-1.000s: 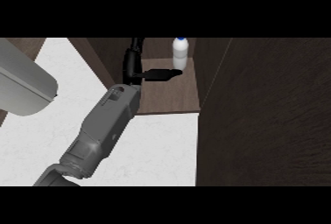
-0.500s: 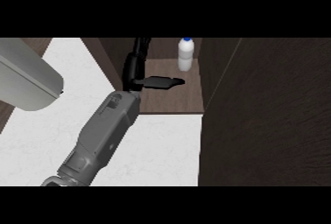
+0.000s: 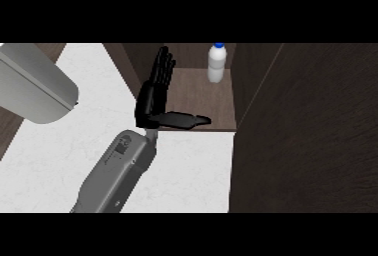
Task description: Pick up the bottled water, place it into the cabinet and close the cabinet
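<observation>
Left hand (image 3: 153,100) withdrawn, bottled water (image 3: 216,63) freestanding

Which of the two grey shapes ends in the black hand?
The slim forearm rising from the lower edge; its open left hand is left of the bottle. The grey shape at upper left shows no hand.

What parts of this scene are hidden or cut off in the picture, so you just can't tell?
- Head view: the big grey object at the left runs off the edge; what it is stays unclear.
- The other hand shows nowhere; only one open hand and its forearm appear.
- The cabinet door covers the right side, hiding whatever lies behind it.
- The bottled water is too small to read its label.
</observation>
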You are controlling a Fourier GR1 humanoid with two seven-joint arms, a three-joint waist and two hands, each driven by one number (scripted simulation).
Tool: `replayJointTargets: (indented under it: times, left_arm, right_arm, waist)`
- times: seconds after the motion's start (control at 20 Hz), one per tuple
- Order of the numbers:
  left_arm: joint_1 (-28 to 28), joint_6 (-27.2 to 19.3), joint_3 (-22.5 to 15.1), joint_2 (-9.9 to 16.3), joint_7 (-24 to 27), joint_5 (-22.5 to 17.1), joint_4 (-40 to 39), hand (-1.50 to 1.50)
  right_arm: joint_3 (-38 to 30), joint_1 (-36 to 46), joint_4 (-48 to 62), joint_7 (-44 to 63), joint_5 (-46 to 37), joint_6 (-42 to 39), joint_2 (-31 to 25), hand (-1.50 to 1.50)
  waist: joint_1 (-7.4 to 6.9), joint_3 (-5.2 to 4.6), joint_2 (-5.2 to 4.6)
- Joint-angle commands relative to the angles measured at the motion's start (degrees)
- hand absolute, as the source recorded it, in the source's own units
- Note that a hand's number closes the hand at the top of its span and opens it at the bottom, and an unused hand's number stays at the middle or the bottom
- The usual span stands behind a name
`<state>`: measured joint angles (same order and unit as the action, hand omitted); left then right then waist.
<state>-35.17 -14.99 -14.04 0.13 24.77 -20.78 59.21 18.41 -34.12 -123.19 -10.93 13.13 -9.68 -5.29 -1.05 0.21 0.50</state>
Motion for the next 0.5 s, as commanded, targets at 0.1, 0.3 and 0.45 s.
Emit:
replayJointTargets:
  times: [0.1,0.3,0.45]
  left_arm:
    - [16.9,-1.5,-2.6,3.8,-3.3,-0.3,20.5,-1.50]
    - [26.0,-4.1,-7.3,6.3,-10.2,1.3,37.4,-1.50]
    - [34.3,-5.8,-12.4,6.5,-12.1,2.6,48.2,-1.50]
  right_arm:
    - [2.0,1.6,0.5,1.8,-2.0,1.3,0.5,-1.50]
    - [4.0,-1.3,-2.3,2.1,-1.7,1.1,-0.1,-1.50]
    - [1.5,-1.0,-2.1,0.0,0.0,-0.3,-1.3,-1.50]
  waist:
    - [-0.47,-0.20,0.00]
    - [0.19,-0.19,-0.09]
    - [0.17,-0.18,-0.08]
